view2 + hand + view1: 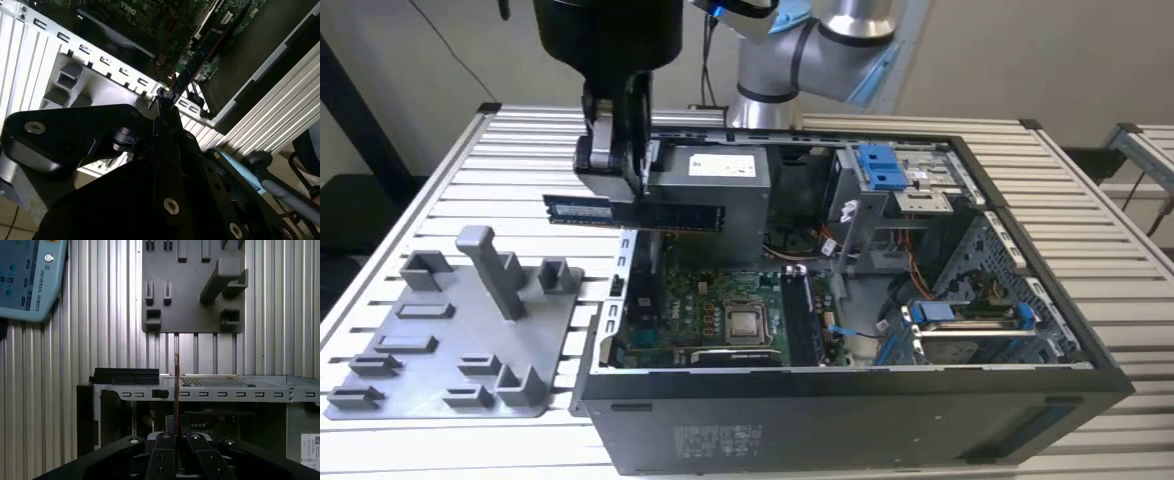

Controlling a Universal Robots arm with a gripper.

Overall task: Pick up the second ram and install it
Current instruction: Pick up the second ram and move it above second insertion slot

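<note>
The gripper pinches the ram stick near the middle of its length, fingers pressed against both flat faces. The stick hangs level, standing on its long edge. In the exterior view it is in the air over the case wall that faces the tray. One end reaches out above the gap between tray and case, and the other reaches in towards the grey power supply box. Nothing touches the stick but the fingers, and there is open air beneath it down to the case rim. In the first wrist view the stick shows edge-on as a thin line rising from the fingertips and crossing the slotted metal rim of the case. The second wrist view shows the stick running from the gripper out over the green board. The table is ribbed aluminium, with bare slats around the case and a pale wall behind. A handheld controller lies on the slats well apart from the tray. The computer case lies on its side with its top open, holding the green board with a square silver socket, cables, and blue-tabbed drive brackets. The grey tray, at the exterior view's left of the case, carries moulded blocks and one tall post.
</note>
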